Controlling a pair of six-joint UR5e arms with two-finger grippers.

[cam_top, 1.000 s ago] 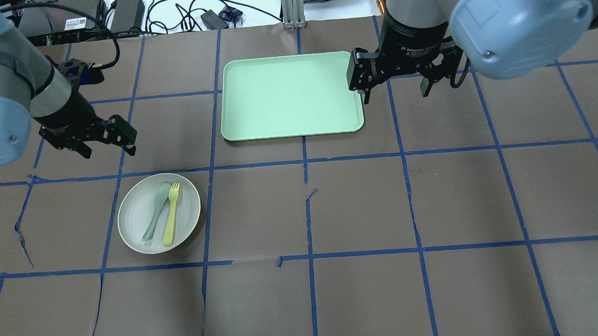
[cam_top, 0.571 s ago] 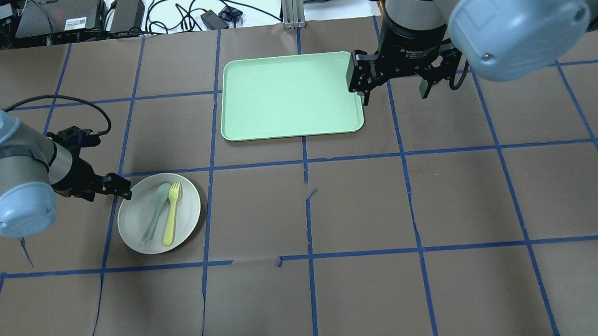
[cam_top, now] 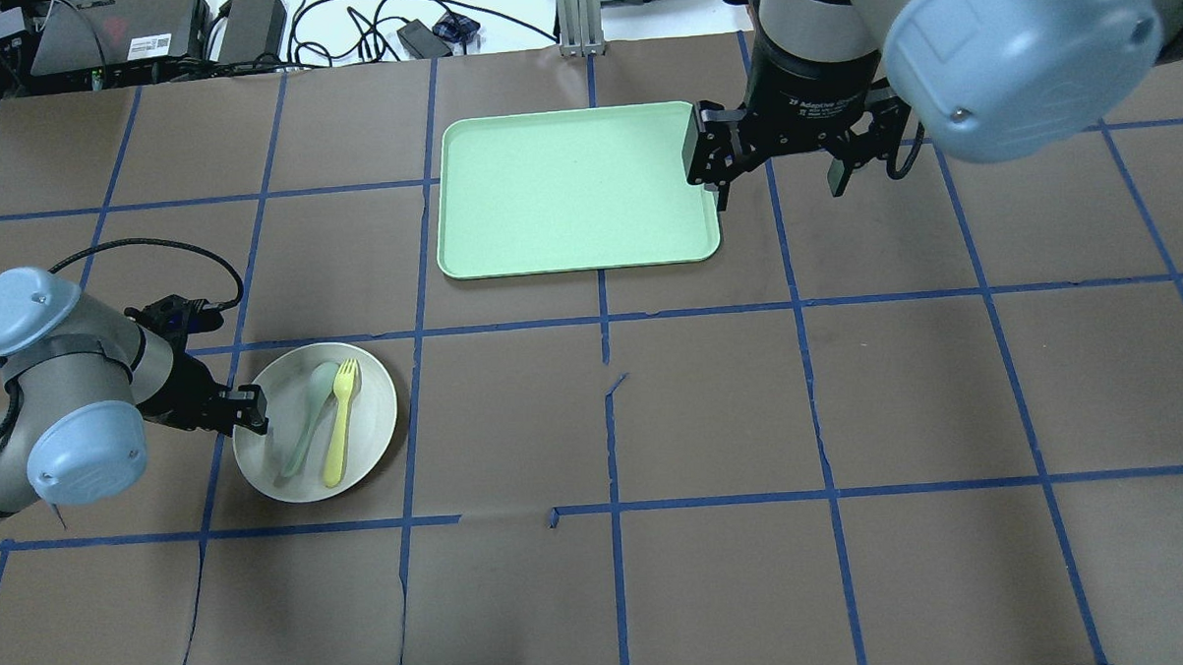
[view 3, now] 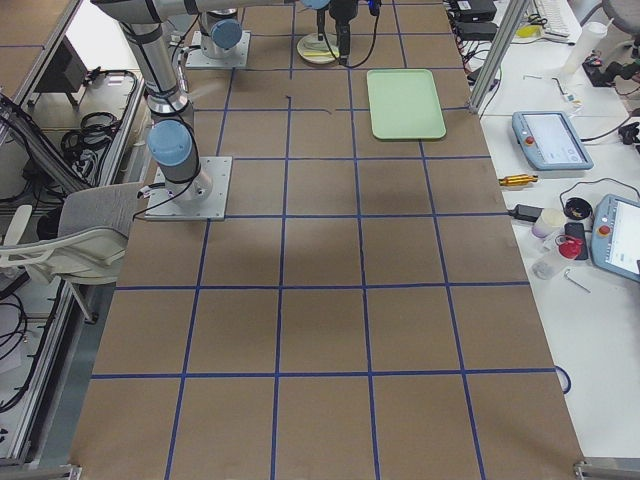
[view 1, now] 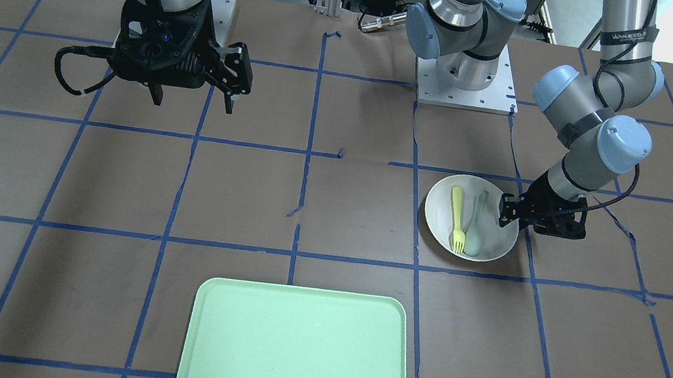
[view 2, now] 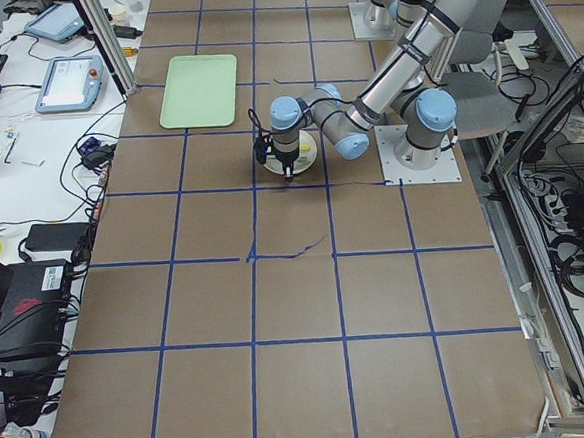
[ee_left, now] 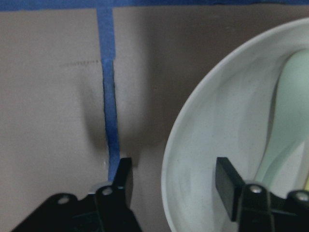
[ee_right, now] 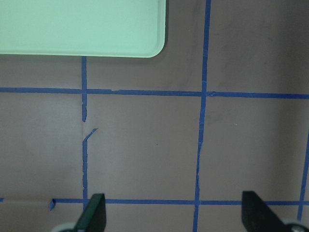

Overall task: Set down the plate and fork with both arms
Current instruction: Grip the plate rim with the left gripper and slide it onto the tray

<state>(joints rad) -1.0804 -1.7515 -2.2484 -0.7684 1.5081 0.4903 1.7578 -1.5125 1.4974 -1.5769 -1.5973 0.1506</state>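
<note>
The left pincer (cam_top: 250,408) is spread, straddling the plate's (cam_top: 373,414) left rim, one finger inside and one outside. The fork (cam_top: 339,425) lies in the plate beside a spoon (cam_top: 305,431), on the counter's (cam_top: 712,397) left side. The right pincer (cam_top: 773,169), spread wide, hangs high, apart from the tray (cam_top: 577,190).

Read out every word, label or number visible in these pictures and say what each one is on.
"2F Adaptive", then cut off: on the black body of the right gripper.
"WANJEED", roughly, in small print: on the black band around the left arm.
White sticker on the dark box behind the table: too small to read.
Nothing else is legible.
</note>
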